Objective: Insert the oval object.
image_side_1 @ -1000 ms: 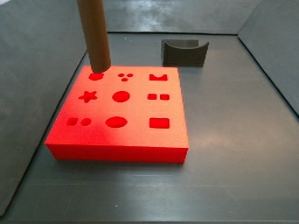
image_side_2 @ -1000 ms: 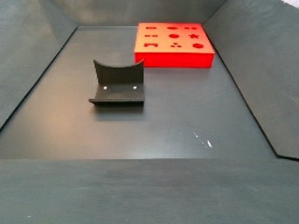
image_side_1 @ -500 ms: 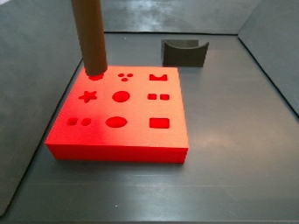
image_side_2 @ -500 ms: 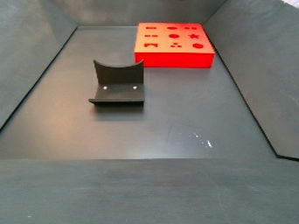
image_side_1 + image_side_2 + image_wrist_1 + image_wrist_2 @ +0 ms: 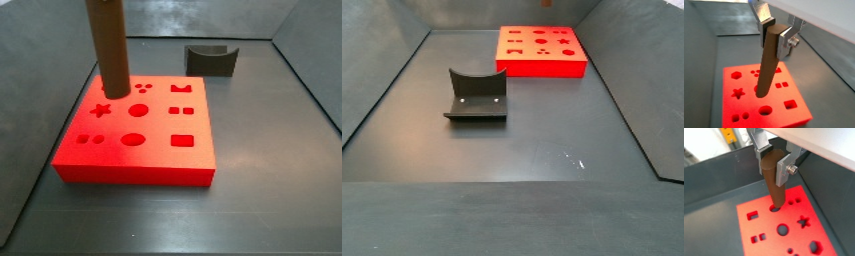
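Note:
My gripper point(image 5: 773, 34) is shut on the oval object point(image 5: 767, 65), a long brown peg, near its upper end; it also shows in a wrist view point(image 5: 773, 164). The peg point(image 5: 773, 183) hangs nearly upright over the red block point(image 5: 771, 230). In a side view the peg point(image 5: 107, 45) comes down from the top edge, and its tip hangs in the air above the block, hiding the back-left hole from view. The tip is not inside the hole. The gripper itself is out of frame in both side views.
The red block point(image 5: 540, 60) has several shaped holes, among them a star point(image 5: 103, 109), a circle point(image 5: 138, 110) and an oval point(image 5: 134, 139). The dark fixture point(image 5: 211, 60) stands behind the block, and also shows on the grey floor point(image 5: 476, 95). Dark walls enclose the floor.
The peg has come down and slightly right; its tip, earlier just above the block's back-left hole, now hides that hole from view.

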Robot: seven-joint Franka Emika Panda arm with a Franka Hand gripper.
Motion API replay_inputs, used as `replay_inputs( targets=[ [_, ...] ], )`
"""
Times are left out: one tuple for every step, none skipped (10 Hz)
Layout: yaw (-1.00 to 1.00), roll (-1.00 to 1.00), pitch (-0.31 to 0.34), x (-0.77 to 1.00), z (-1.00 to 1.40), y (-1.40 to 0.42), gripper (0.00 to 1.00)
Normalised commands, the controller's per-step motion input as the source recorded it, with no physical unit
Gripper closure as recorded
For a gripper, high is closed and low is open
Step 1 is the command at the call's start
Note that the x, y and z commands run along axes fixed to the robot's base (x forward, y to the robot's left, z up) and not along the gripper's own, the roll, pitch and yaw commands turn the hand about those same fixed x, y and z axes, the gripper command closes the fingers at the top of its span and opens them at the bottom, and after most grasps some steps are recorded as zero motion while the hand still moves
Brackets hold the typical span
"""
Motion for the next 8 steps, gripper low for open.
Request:
replay_inputs(
  targets=[
    [-0.85, -0.24, -0.177, 0.09, -0.16, 0.00, 1.00],
    [-0.89, -0.20, -0.166, 0.05, -0.19, 0.00, 1.00],
    [-1.00, -0.07, -0.003, 0.01, -0.20, 0.00, 1.00],
    [-1.00, -0.05, 0.000, 0.01, -0.23, 0.00, 1.00],
    [-1.00, -0.02, 0.000, 0.00, -0.27, 0.00, 1.00],
    [-1.00, 0.00, 0.000, 0.00, -0.32, 0.00, 1.00],
    [-0.86, 0.00, 0.020, 0.11, -0.19, 0.00, 1.00],
    [0.00, 0.00, -0.030, -0.07, 0.00, 0.00, 1.00]
  ],
)
